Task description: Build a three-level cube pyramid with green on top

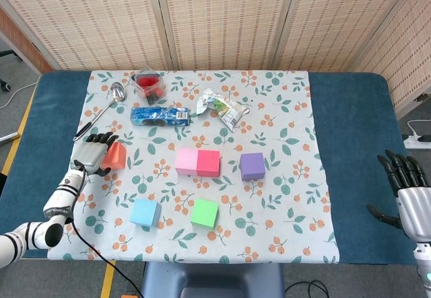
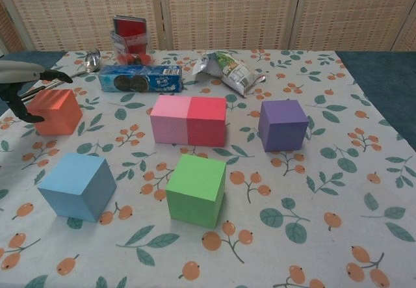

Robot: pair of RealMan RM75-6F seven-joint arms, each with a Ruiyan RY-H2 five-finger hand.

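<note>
The orange cube sits at the left of the floral cloth. My left hand is at its left side with fingers spread over its top edge and the thumb low beside it; nothing is gripped. Pink cube and red cube stand touching side by side in the middle. The purple cube stands apart to their right. Nearer the front edge are the blue cube and green cube. My right hand hangs open off the table's right side.
At the back lie a spoon, a blue cookie pack, a clear box with red contents and a crumpled snack bag. Bare blue table lies right of the cloth.
</note>
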